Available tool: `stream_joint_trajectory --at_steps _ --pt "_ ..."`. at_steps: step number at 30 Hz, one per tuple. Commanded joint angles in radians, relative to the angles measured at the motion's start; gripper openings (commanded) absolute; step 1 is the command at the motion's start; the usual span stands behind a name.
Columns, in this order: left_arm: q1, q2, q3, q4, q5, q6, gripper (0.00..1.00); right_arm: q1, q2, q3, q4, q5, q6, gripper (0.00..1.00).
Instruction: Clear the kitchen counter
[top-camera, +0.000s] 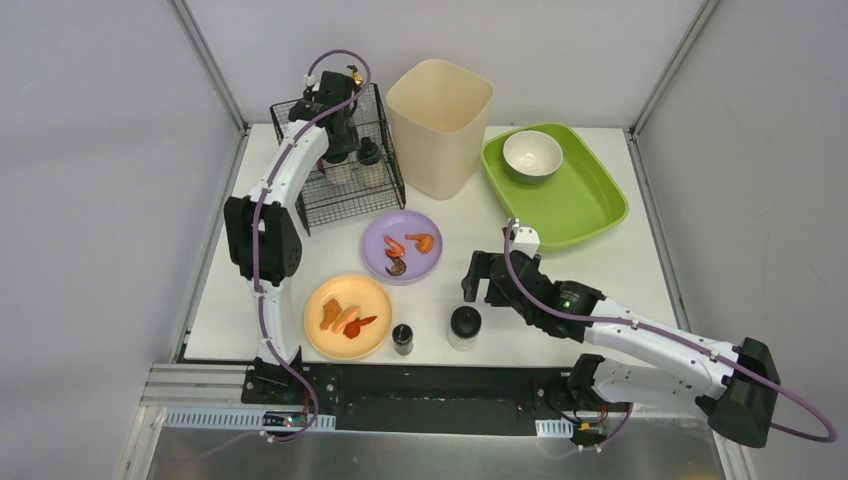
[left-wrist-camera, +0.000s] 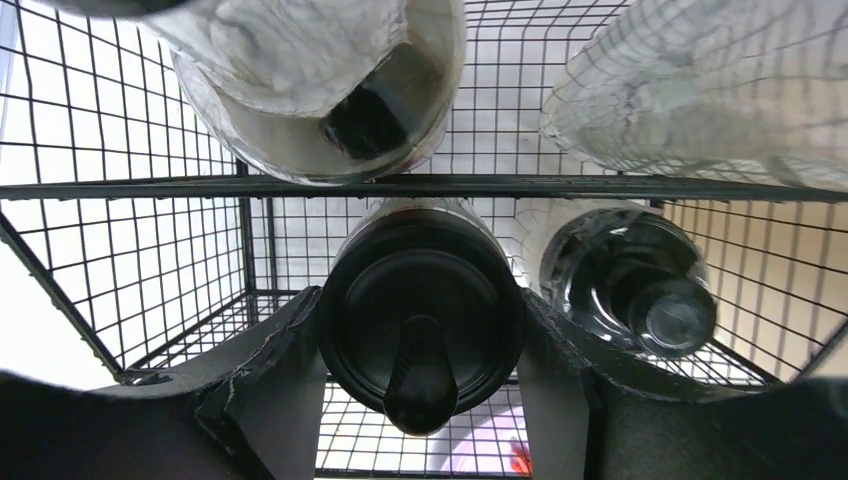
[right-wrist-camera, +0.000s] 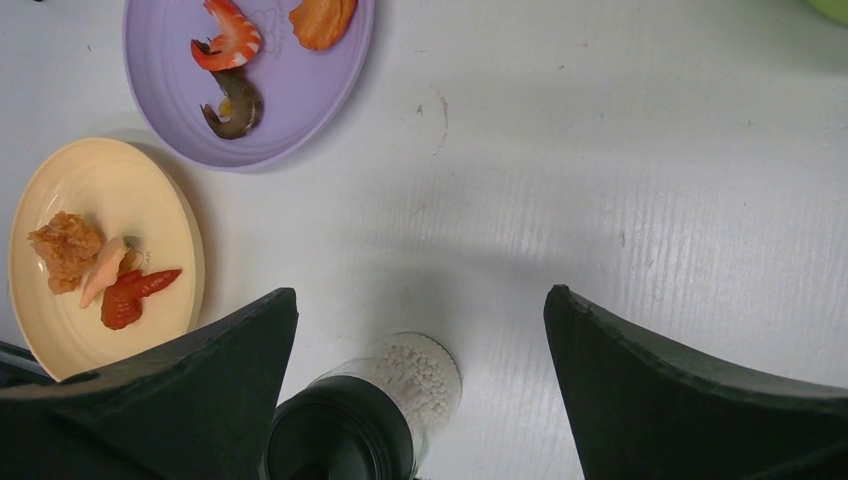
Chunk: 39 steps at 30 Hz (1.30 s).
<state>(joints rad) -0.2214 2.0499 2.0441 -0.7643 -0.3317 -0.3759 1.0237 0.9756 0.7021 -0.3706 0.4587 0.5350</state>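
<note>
Desk: the desk is lying flat and white under everything, between the metal frame posts. It is looking like a stiff, smooth, matte slab, heavy and fixed, so nothing is taking hold of it directly. Clearing it is meaning lifting off whatever is standing on it.
Left claw: the left claw is reaching down into the wire basket at the far left corner. It is grasping a black-lidded jar, with its fingers pressing either side of the lid. A second jar is sitting just beside it.
Right claw: the right claw is hanging released, jaws wide, above bare desk. The grain shaker is standing nearer the finger on the plates' side.
Handling: the grain shaker is looking light, hard and probably slick-walled, so gripping around the body below its black cap is seeming safest.
Plates: the purple plate and the yellow plate are carrying loose food scraps. They are likely rigid and needing a level rim hold.
Small shaker: a dark shaker is standing between the yellow plate and the grain shaker.
Room: a beige bin and a green tray holding a white bowl are occupying the far side, with grey walls closing in around.
</note>
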Motion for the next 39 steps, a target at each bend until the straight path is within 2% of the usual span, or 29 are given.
stream_joint_trajectory --at_steps 1,10,11,16,22,26,31,35,39 --pt "0.005 -0.02 -0.042 0.086 -0.061 -0.034 0.0 0.005 -0.031 -0.015 0.019 0.006 0.008 0.98" --pt "0.005 -0.014 -0.133 0.119 -0.059 -0.039 0.0 0.007 -0.049 -0.031 0.022 0.003 0.023 0.99" --pt "0.004 -0.013 -0.139 0.12 -0.055 -0.041 0.04 0.008 -0.048 -0.031 0.023 -0.001 0.024 0.99" --pt "0.005 -0.028 -0.17 0.135 -0.055 -0.042 0.49 0.01 -0.038 -0.025 0.02 -0.005 0.025 0.99" --pt "0.005 -0.071 -0.172 0.14 -0.066 -0.016 0.77 0.011 -0.051 -0.012 0.009 0.007 0.023 0.99" --pt "0.005 -0.107 -0.164 0.14 -0.062 0.008 0.87 0.011 -0.05 -0.008 0.007 0.008 0.021 0.99" --pt "-0.006 -0.182 -0.166 0.138 -0.04 0.043 0.91 0.013 -0.047 -0.001 0.005 0.006 0.022 0.99" --pt "-0.061 -0.251 -0.177 0.133 -0.09 0.105 0.97 0.013 -0.051 0.004 0.002 0.018 0.021 0.99" --pt "-0.112 -0.329 -0.216 0.12 -0.096 0.104 0.99 0.015 -0.053 0.021 -0.015 0.036 0.009 0.99"
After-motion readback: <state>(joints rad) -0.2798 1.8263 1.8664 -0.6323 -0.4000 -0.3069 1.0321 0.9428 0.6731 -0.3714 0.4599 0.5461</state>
